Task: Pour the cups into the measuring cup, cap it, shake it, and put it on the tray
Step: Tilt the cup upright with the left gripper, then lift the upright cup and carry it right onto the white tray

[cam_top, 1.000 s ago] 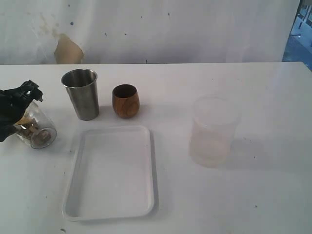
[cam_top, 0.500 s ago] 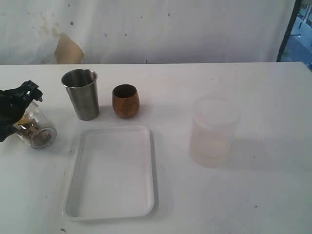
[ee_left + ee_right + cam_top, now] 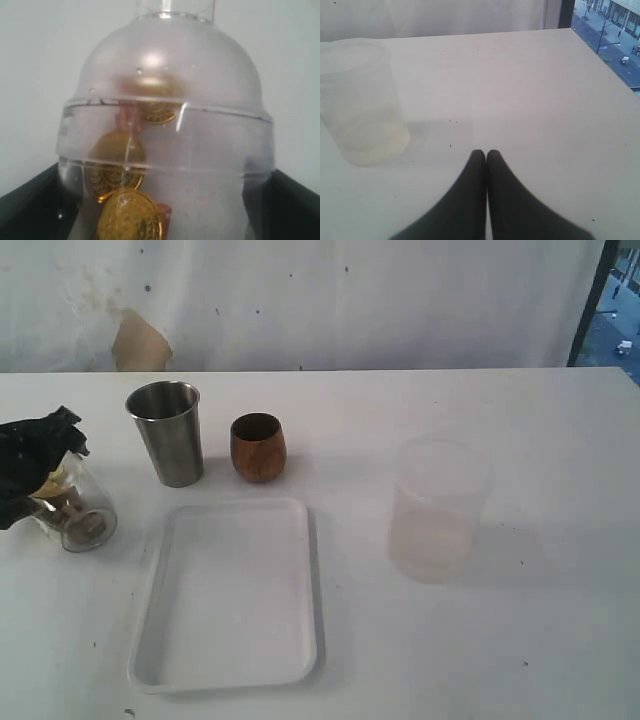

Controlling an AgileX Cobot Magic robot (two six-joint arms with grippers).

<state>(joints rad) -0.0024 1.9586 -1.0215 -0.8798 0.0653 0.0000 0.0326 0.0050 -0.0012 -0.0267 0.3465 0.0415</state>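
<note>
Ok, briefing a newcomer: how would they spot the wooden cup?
Find the white tray. Beyond its far edge stand two cups; the wooden cup is the right one in the exterior view, short, rounded and brown, unlike the taller steel tumbler beside it.

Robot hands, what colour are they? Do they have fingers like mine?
Both are black. The right hand has just two smooth fingers, wide at the base and narrowing to rounded tips. The left hand looks chunky and angular, with a matte black shell. No cables, stickers or writing show on either one.
</note>
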